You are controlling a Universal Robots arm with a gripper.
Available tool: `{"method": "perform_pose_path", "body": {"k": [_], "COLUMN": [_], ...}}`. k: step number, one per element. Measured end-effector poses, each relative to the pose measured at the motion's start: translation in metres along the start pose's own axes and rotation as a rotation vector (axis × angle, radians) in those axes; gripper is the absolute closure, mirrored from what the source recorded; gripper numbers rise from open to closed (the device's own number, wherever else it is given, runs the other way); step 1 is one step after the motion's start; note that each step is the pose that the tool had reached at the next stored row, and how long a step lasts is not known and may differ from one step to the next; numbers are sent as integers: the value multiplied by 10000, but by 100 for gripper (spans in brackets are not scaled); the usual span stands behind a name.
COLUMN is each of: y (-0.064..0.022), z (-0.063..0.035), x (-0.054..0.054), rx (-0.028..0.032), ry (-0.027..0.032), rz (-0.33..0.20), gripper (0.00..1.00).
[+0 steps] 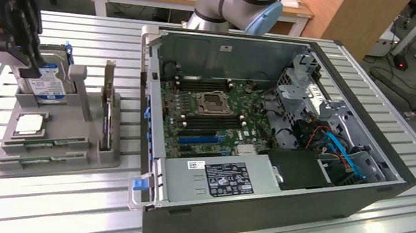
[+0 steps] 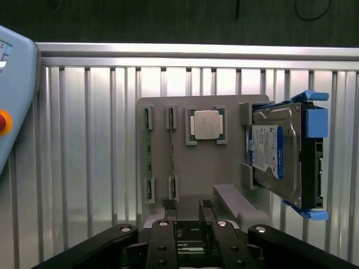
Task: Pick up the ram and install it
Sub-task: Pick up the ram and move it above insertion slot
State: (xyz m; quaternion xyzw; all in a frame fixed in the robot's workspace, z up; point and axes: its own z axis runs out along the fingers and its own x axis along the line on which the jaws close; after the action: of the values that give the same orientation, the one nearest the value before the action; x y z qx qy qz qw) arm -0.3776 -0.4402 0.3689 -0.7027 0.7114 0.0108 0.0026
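Note:
Two ram sticks [image 1: 44, 145] [image 1: 38, 160], thin green boards on edge, sit in slots at the front of the grey parts holder [image 1: 72, 157]. In the wrist view the same ram sticks [image 2: 148, 154] [image 2: 172, 159] run side by side on the holder [image 2: 190, 174]. My gripper [image 1: 31, 66] hangs above the holder's middle, well clear of the ram. Its fingers [image 2: 168, 213] stand open with nothing between them. The open computer case [image 1: 269, 129] shows the motherboard with its long memory slots [image 1: 200, 84].
On the holder also stand a blue-labelled hard drive [image 1: 50, 85], a processor chip [image 1: 29, 125] and an upright dark expansion card [image 1: 106, 111]. The slatted metal table [image 1: 382, 227] carries everything. A teach pendant with a red button [image 2: 4, 122] lies beside the holder.

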Motion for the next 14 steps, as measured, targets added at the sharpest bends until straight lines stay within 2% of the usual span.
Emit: {"method": "perform_pose_path", "body": {"k": [7, 10, 14], "y": [-1, -1, -2], "z": [-3, 1, 53], "x": [113, 136, 142], "rx": [-1, 0, -1], "ry": [1, 0, 0], "rz": [-8, -8, -27], "gripper": [71, 71, 71]}}
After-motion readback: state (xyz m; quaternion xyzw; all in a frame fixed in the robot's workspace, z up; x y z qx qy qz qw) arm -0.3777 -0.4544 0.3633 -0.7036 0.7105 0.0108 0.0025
